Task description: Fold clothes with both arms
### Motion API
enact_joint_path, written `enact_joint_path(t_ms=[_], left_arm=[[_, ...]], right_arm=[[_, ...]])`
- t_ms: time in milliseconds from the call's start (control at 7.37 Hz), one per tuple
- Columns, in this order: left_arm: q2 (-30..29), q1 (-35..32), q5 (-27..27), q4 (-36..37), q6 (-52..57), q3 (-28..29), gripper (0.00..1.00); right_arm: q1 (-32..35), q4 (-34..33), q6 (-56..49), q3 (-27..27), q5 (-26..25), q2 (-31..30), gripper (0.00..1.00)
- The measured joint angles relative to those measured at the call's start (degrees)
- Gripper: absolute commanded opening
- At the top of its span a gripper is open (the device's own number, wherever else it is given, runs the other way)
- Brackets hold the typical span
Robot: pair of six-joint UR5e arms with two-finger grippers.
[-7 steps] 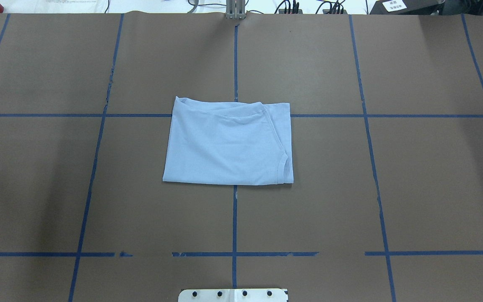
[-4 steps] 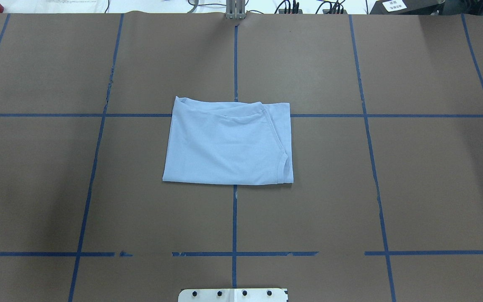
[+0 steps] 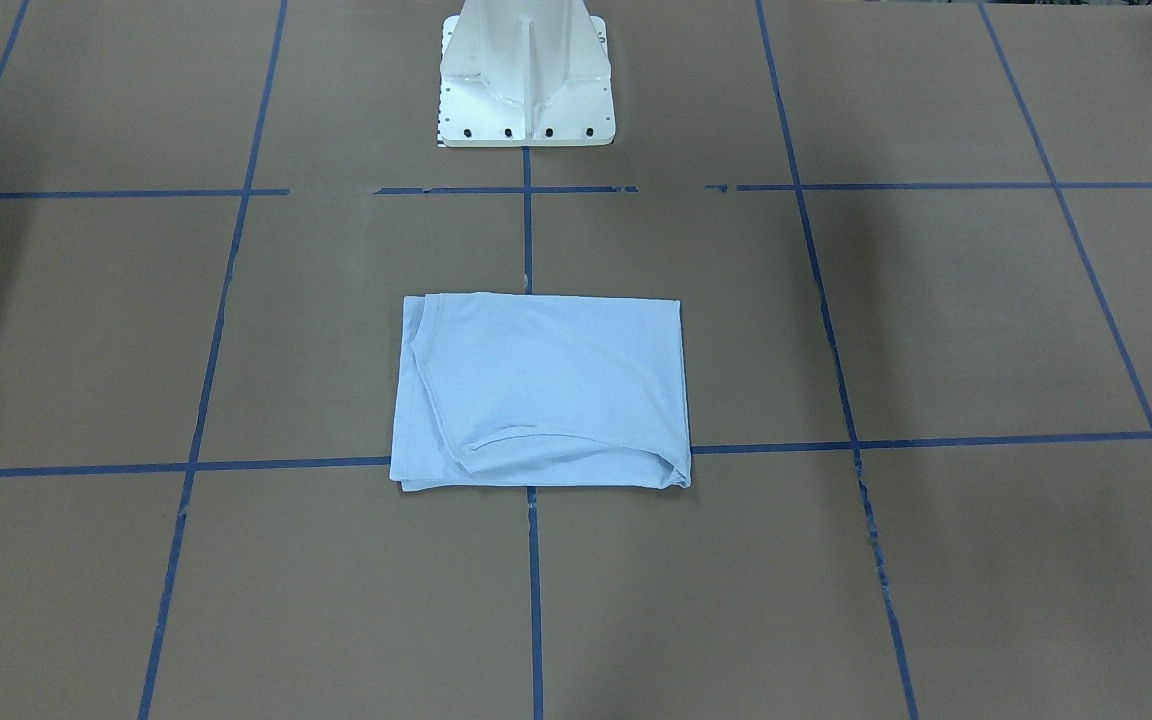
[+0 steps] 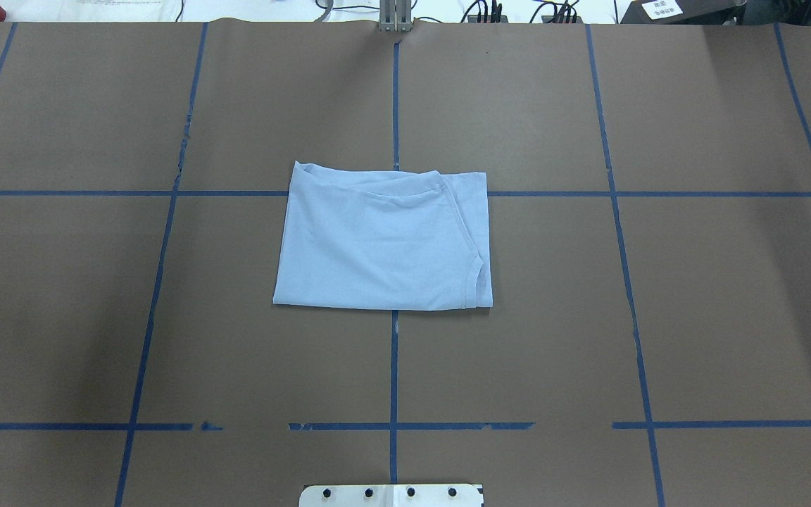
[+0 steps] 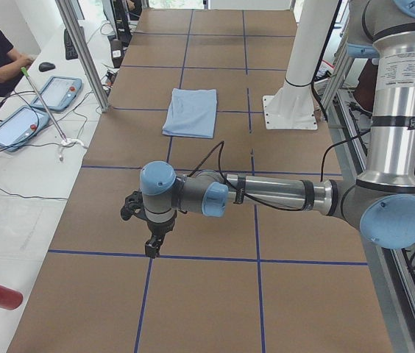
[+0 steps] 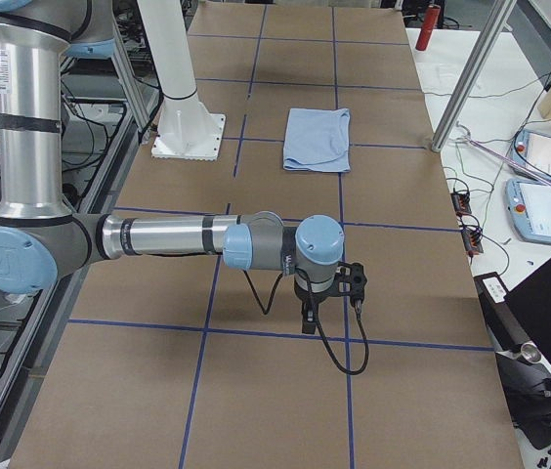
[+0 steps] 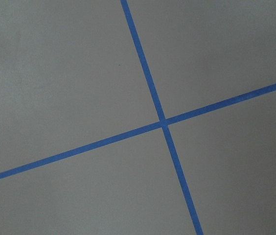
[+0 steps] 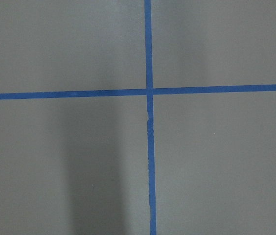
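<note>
Overhead view: no visible move. The pale light-blue folded knit T-shirt [image 4: 381, 243] has the same outline and spot as before. Only a white sheet-like thing [image 4: 124, 8] past the far table edge looks slightly shifted; too small to tell more.

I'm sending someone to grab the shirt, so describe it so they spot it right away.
Find the brown table crossed by blue tape, with the white base at one long edge. Straight out from the base, mid-table, lies the shirt: a pale blue folded rectangle, the only cloth there.
</note>
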Motion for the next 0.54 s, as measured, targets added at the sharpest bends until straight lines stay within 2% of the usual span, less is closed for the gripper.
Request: enact_joint_path(t_ms=[543], left_arm=[[-0.15,0.15,-0.21,-0.31,-10.34,-0.04,1.0]], right_arm=[[-1.18,-0.05,0.14,0.05,-0.02,0.62,1.0]])
